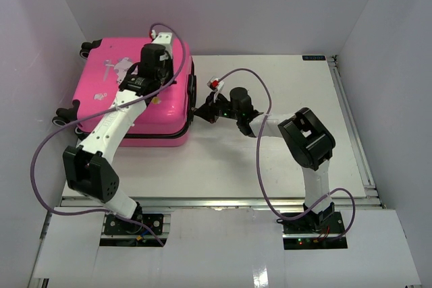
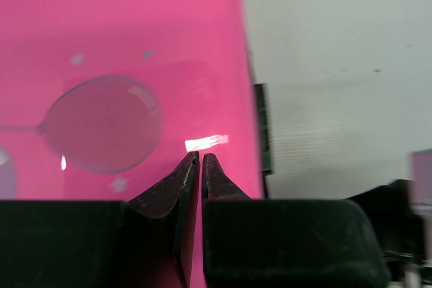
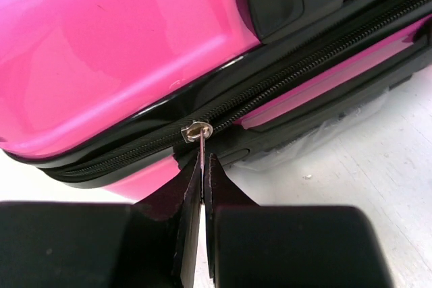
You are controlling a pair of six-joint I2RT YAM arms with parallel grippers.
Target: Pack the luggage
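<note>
Luggage (image 1: 101, 89) is lying flat at the counter (image 1: 283, 160) far left, its zipper (image 3: 304, 72) running along the side where the right gripper (image 3: 204, 160) is pinching the pull (image 3: 196, 131), the left gripper (image 2: 200, 156) sitting closed, empty, over the lid (image 2: 101, 32).

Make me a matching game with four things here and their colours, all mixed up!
Things:
1. suitcase
2. wheels
3. zipper pull
4. table

Colours:
A. white
B. silver
C. pink
D. black

Pairs: 1-C, 2-D, 3-B, 4-A
</note>
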